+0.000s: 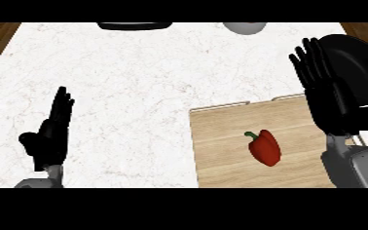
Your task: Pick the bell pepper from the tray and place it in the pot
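right hand (332, 97) fingers straight, spread, above tray (223, 146) right edge | pepper (265, 147) lies ungrasped | pot (350, 68) far right | left hand (50, 131) resting, fingers straight together

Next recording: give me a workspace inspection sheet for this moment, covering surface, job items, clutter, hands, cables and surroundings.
Surface: white marbled counter, with brown wood showing at both far corners.
Job's things: red bell pepper with green stem lies on the wooden tray at the near right. Black pot at the right edge, partly hidden behind the right hand.
Clutter: dark object and grey rounded object at the far edge, both cut off.
Hands: left hand open, resting at the near left. Right hand open, fingers straight, raised over the tray's right side; holds nothing.
Cables: nothing seen.
Surroundings: only brown wood seen beyond the counter.
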`<state>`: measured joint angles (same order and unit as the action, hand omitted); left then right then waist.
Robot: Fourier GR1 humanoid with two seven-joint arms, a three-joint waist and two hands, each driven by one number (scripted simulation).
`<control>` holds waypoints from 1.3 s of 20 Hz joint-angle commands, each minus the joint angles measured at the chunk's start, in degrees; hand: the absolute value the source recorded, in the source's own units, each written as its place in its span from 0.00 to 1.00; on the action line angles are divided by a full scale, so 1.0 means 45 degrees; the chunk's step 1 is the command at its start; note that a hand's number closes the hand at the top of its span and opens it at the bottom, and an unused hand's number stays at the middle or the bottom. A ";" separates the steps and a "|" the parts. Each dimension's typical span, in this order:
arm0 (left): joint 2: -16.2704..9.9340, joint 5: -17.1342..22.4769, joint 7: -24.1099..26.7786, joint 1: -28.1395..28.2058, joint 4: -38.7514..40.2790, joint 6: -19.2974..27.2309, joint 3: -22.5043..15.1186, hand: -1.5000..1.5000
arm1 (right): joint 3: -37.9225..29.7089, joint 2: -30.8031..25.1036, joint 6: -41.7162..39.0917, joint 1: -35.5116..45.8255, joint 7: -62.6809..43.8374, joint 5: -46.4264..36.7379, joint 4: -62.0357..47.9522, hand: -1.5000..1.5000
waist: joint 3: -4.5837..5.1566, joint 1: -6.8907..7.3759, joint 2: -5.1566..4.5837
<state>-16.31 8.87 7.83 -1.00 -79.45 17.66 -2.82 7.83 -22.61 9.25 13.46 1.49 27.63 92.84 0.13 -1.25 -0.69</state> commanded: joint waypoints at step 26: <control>-0.2125 -0.1072 -0.2766 0.0626 -0.1456 -0.1459 0.0118 0.50 | -0.0185 -0.7645 -0.1353 -0.4886 -0.5016 -0.7151 0.6875 0.00 | 0.0005 0.0385 0.0139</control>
<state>-26.50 4.76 -5.74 2.39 -86.86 11.16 -2.38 5.72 -53.18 8.82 -12.21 -11.09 -4.91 119.03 0.11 -0.14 0.11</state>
